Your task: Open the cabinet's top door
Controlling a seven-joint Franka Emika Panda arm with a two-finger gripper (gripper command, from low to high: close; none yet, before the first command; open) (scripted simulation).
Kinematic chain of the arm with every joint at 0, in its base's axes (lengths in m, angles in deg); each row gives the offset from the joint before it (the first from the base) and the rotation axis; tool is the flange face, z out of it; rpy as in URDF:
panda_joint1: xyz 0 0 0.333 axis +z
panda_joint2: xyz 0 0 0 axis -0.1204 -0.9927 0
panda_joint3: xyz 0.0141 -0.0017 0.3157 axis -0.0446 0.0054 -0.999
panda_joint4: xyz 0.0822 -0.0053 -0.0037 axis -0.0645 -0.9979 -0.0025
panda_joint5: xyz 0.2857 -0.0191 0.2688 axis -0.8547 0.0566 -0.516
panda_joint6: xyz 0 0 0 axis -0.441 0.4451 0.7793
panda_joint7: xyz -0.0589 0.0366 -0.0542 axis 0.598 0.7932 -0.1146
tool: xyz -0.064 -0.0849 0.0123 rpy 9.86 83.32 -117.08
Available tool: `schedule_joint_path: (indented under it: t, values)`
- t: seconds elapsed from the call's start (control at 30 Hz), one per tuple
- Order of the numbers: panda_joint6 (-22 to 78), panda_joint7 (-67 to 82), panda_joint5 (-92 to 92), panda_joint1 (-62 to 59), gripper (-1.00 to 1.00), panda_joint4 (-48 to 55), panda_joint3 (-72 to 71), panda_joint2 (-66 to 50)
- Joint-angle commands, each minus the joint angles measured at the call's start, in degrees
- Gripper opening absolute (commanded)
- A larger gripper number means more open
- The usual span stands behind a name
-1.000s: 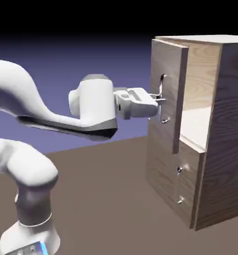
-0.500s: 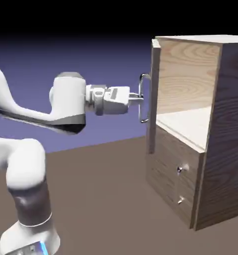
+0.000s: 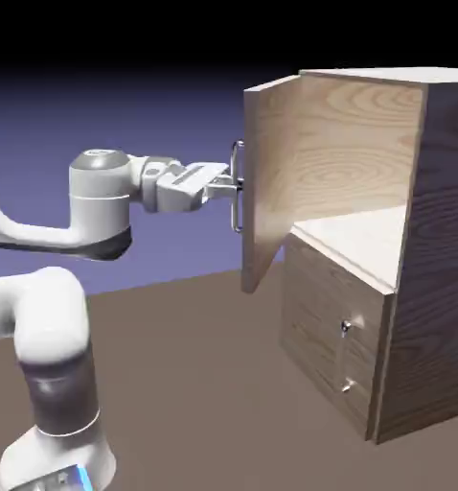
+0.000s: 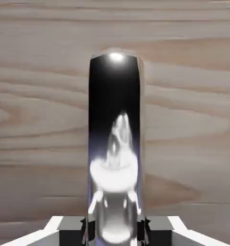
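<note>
Top door (image 3: 314, 173) (wide open), jaws on its handle (image 3: 237, 187)

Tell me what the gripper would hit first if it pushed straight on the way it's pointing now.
The gripper is shut on the silver bar handle, so that handle is already between its fingers. Straight beyond it lies the outer face of the top door, which fills the hand view right behind the bar. The gap between them looks small.
</note>
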State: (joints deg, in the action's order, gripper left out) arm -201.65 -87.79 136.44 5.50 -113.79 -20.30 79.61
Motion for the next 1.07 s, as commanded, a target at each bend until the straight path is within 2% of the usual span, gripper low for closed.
schedule_joint_path:
  t: [0.0, 0.2, 0.37, 0.67, 1.0, 1.03]
  values:
    - [2.5, 0.6, -2.6, 0.8, -1.0, 0.4, -2.0, 0.1]
    - [17.4, 2.1, -15.9, 2.7, -1.0, 5.3, -14.4, -2.3]
    - [29.7, 2.0, -25.0, -0.5, -1.0, 13.0, -24.8, -6.3]
    - [49.7, 2.2, -36.2, -15.1, -1.0, 31.5, -40.8, -12.2]
    - [65.7, 4.3, -42.4, -32.8, -1.0, 50.7, -52.2, -12.8]
    - [65.7, 4.3, -42.4, -32.8, 1.0, 50.7, -52.2, -12.8]
